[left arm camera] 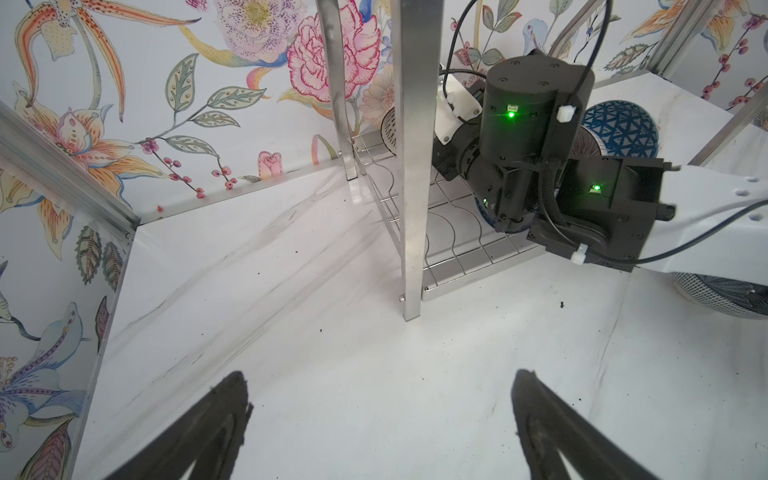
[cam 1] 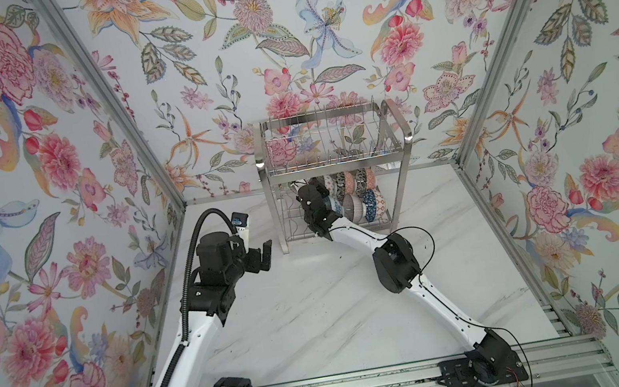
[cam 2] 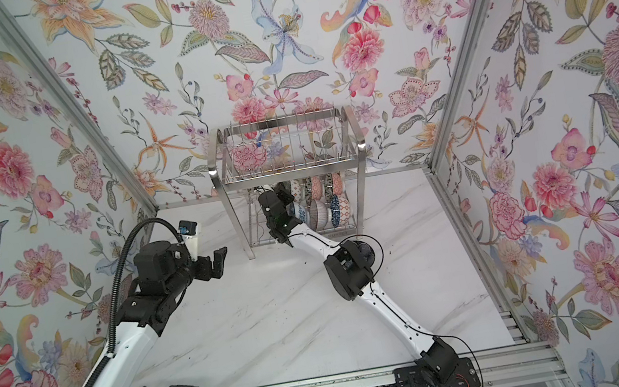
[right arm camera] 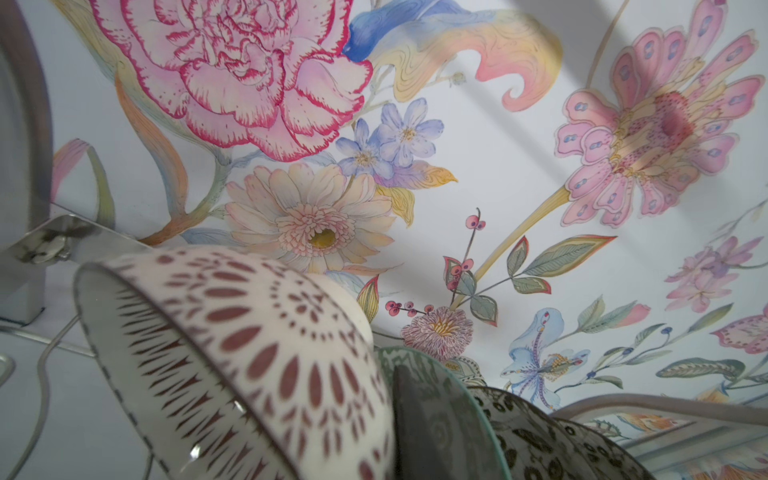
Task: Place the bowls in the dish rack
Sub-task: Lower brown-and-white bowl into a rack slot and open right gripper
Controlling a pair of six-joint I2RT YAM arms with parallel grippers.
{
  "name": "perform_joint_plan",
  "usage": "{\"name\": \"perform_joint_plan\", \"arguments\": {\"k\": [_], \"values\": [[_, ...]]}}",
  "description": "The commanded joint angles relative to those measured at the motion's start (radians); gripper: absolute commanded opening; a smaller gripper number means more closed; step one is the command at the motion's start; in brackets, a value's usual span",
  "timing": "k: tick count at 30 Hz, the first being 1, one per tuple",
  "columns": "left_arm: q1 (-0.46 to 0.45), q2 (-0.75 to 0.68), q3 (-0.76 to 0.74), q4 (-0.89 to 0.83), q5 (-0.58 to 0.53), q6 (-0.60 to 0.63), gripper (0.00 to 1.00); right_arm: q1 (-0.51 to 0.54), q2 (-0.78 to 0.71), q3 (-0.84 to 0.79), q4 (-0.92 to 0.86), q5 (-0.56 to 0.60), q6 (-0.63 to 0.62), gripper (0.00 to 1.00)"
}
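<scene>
Steel dish rack [cam 1: 336, 163] = ref. Left claw [cam 1: 265, 254] spread, empty, hovering just left of it. Bowls [cam 1: 358, 195] stand on edge in its lower tier; right claw [cam 1: 317, 187] pressed together among them, grip on a rim unclear. Risk: crooked exit could snag rack, topple neighbours.

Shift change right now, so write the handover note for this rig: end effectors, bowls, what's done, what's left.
The left end effector is open and empty, beside the dish rack.
The right end effector is shut, reaching among the bowls; any hold on a rim is unclear.
The bowls stand on edge in two rows on the lower tier.
Done: those loaded.
Left: open the right end effector, withdraw, then load the dark-patterned bowl on the table under the right arm.
</scene>
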Motion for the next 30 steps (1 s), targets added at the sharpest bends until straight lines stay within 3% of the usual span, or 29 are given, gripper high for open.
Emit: {"name": "perform_joint_plan", "arguments": {"k": [1,7,17,30], "values": [[0.014,-0.022,-0.016,0.023,0.023,-0.001,0.99,0.005,0.038,0.025,-0.005,0.022,0.001,0.01],[0.014,-0.026,-0.017,0.023,0.026,-0.004,0.99,0.009,0.039,0.023,0.0,0.052,-0.057,0.03],[0.016,-0.032,-0.021,0.027,0.034,-0.006,0.99,0.025,0.036,0.018,0.006,0.053,-0.13,0.23],[0.018,-0.035,-0.025,0.029,0.042,-0.01,0.99,0.041,0.008,-0.021,0.028,0.03,-0.158,0.35]]}}
